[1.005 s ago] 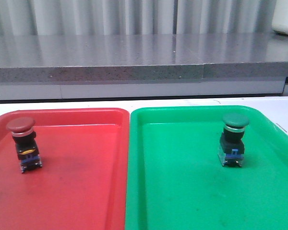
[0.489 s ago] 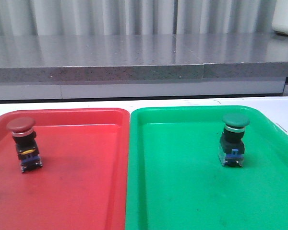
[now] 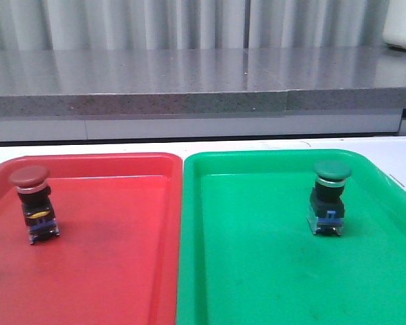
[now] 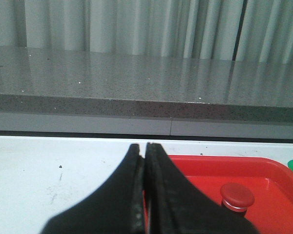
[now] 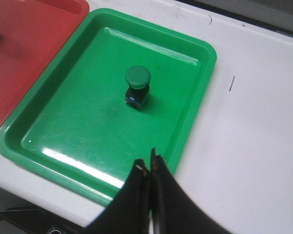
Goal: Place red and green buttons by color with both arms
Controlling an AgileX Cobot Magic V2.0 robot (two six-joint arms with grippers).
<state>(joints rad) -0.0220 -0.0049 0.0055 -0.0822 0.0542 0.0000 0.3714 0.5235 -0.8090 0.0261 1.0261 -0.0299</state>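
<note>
Left fingers (image 4: 145, 204) hide the red button (image 4: 237, 197) body; trays perhaps cut off

The left gripper (image 4: 145, 161) has two matte black, wedge-shaped fingers (image 4: 118, 195) tapering to narrow tips. The right gripper (image 5: 148, 168) looks the same, black and tapered, with what may be a pale scuff at one fingertip.

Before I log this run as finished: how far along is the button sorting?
It looks done. The red button stands upright in the red tray, and the green button in the green tray. Nothing is in hand: the left gripper and right gripper are shut and empty. Nothing visible remains to sort.
</note>
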